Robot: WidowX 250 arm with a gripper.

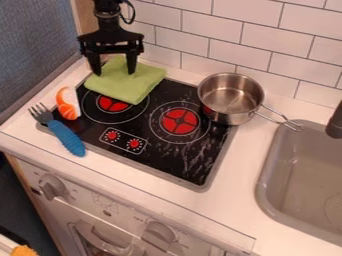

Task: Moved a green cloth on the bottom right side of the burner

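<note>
Right now, the black gripper (pixel 114 73) hangs over the back left part of the stovetop (pixel 170 162), as the camera sees it, and its two fingers stand well apart, gripping nothing. Directly below lies the green cloth (pixel 137 86), its rear portion showing between the fingertips and the rest spreading out in front of them, toward the middle of the stovetop. Whether the fingertips touch the cloth, I cannot tell. The cloth lies fairly flat, with some soft folds, across the stovetop's back edge, and covers part of the rear left red burner (pixel 112 104). At the stovetop's left edge sits an orange and white toy food piece (pixel 69 103), and just beside it a fork with a blue handle (pixel 65 137) lies slantwise over the stovetop's front left corner. A metal pot (pixel 230 97) stands upright at the back right corner of the stovetop, its handle pointing away from it, toward the grey sink (pixel 304 175) on the stovetop's right.
</note>
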